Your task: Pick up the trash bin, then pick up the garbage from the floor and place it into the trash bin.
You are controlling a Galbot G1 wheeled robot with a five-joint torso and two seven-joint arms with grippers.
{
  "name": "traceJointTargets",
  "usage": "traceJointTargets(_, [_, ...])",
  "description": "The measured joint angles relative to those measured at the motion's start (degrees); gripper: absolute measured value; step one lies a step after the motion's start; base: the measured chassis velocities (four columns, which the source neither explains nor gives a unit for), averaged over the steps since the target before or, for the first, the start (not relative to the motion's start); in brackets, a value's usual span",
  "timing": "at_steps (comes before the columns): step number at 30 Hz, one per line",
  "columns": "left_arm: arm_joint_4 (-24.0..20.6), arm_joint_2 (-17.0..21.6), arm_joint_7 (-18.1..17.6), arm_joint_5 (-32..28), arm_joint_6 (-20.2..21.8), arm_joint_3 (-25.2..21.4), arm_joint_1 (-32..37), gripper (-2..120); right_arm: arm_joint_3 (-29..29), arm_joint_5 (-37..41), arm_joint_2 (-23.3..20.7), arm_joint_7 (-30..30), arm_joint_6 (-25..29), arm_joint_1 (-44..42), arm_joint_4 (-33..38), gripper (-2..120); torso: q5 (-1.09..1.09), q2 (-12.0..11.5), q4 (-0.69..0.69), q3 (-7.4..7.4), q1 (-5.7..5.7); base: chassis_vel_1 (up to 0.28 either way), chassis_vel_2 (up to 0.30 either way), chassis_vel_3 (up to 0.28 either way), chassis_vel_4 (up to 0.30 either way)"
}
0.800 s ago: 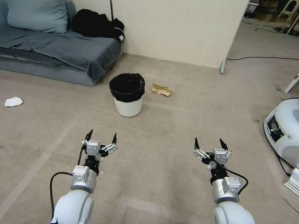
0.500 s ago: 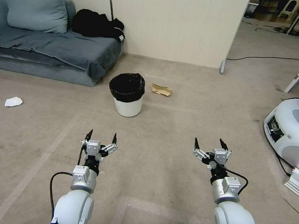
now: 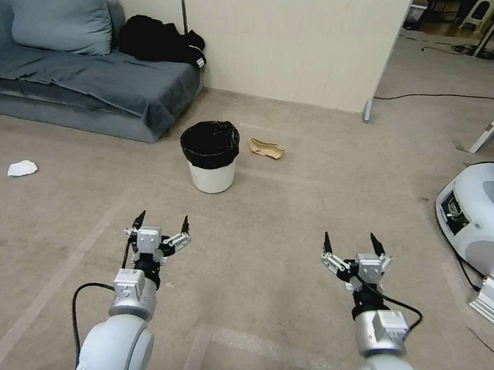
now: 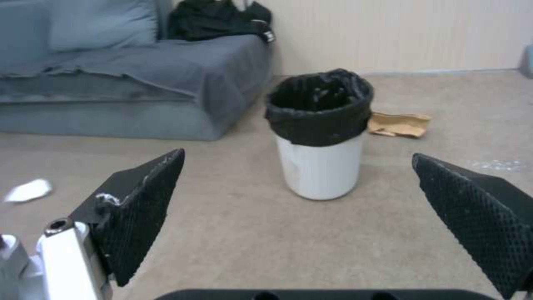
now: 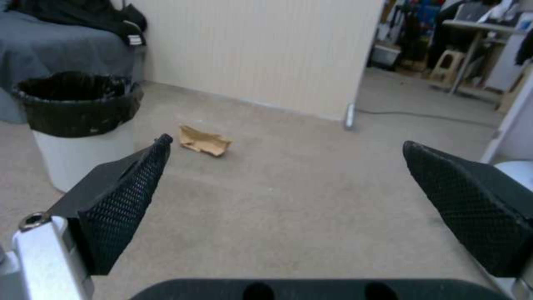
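Hovering over the carpet, left gripper point(image 3: 161, 219) and right gripper point(image 3: 351, 239) both hold their jaws spread wide, empty.
The trash bin point(image 3: 210, 155) stands upright ahead (near the grey sofa point(image 3: 90, 81)), a crumpled tan paper bag point(image 3: 266, 147) just beside it, a white tissue wad point(image 3: 22, 167) well apart.

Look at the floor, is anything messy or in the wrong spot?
Yes. A crumpled paper bag lies on the carpet right beside the bin, and a white tissue sits farther left, near the sofa. Both belong in the bin.
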Motion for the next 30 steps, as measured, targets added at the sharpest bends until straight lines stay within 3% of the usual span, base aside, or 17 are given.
traceJointTargets(2, [-3.80,0.54,-2.55,0.45,3.69,1.00,1.19,100,-0.39,-2.20,0.96,0.55,-0.04,-3.24,3.88,100,0.00,0.00,0.01,0.00,0.00,0.000,0.000,0.000,0.000])
traceJointTargets(5, [-5.39,1.06,-4.64,0.22,6.38,2.42,1.70,100,-0.83,-4.60,1.92,1.15,-0.07,-6.71,8.08,100,-0.03,0.00,-0.01,0.00,0.00,0.000,0.000,0.000,0.000])
traceJointTargets(13, [-5.44,0.74,-4.65,0.70,6.08,2.68,2.31,100,-0.90,-4.88,1.94,1.21,0.20,-7.03,8.38,100,0.00,0.00,0.01,0.00,0.00,0.000,0.000,0.000,0.000])
traceJointTargets(16, [-5.32,0.53,-4.69,0.22,5.80,3.00,2.77,100,-1.03,-4.59,2.09,-0.01,5.84,-6.42,7.10,100,0.00,0.00,0.01,0.00,0.00,0.000,0.000,0.000,0.000])
traceJointTargets(19, [-5.06,0.45,-4.74,0.23,5.46,3.02,3.12,100,-1.05,-4.35,2.08,-0.47,7.75,-6.14,6.53,100,0.00,0.00,0.01,0.00,0.00,0.000,0.000,0.000,0.000])
traceJointTargets(30, [-4.66,0.27,-4.80,0.54,5.04,3.02,3.15,100,-1.00,-4.48,2.01,-0.70,8.50,-5.98,6.05,100,0.00,0.00,0.01,0.00,0.00,0.000,0.000,0.000,0.000])
